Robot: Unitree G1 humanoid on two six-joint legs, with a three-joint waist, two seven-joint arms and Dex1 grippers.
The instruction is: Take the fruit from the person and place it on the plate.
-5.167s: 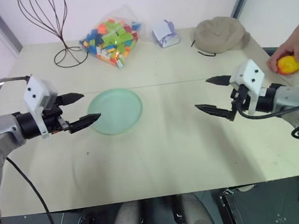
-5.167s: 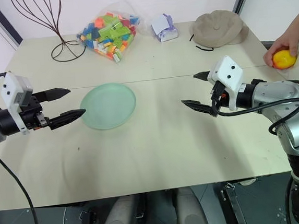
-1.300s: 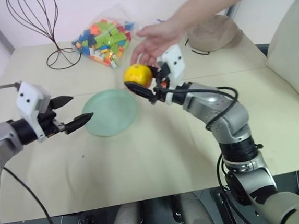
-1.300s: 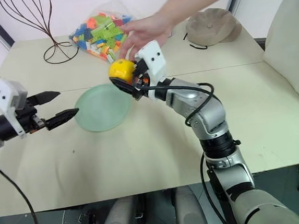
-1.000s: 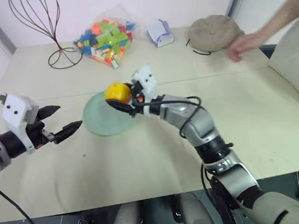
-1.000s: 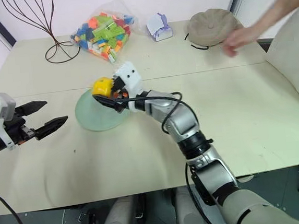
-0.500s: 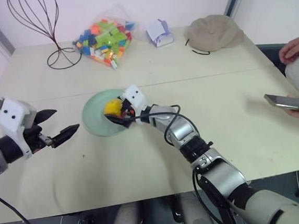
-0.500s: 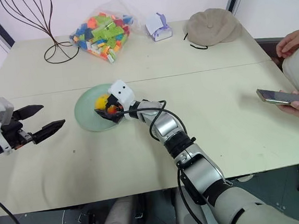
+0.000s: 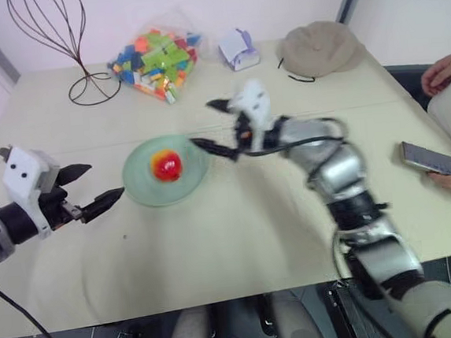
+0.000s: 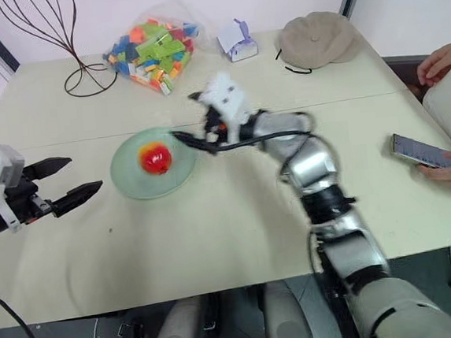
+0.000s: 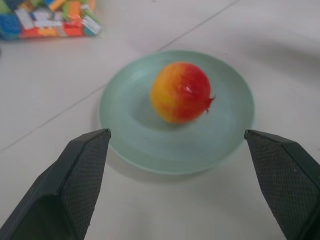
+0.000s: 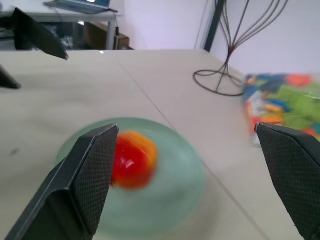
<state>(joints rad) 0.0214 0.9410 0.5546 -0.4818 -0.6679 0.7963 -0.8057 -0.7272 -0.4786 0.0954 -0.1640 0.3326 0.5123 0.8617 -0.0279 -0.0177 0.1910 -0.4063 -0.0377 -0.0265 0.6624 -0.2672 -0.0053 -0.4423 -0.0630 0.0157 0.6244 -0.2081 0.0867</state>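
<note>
The fruit (image 9: pixel 167 165), yellow with a red blush, lies in the middle of the mint-green plate (image 9: pixel 189 185) with nothing touching it. My right gripper (image 9: pixel 203 124) hangs open and empty just past the plate's right rim, apart from the fruit. My left gripper (image 9: pixel 106 179) hovers open and empty to the left of the plate. In the left wrist view the fruit (image 11: pixel 180 92) rests on the plate (image 11: pixel 150 155) ahead of the spread fingers. The person's hand (image 9: pixel 443 72) is at the far right edge, and another hand holds a phone (image 9: pixel 428 160).
A bag of coloured toy bricks (image 9: pixel 156 55), a wire stand (image 9: pixel 63 41), a small paper item (image 9: pixel 239 49) and a beige hat (image 9: pixel 321 47) line the back of the table. Bare tabletop lies in front of the plate.
My right gripper has let go of the fruit, which now lies alone on the plate. That gripper has drawn back to the right, open. The left gripper has barely moved.
</note>
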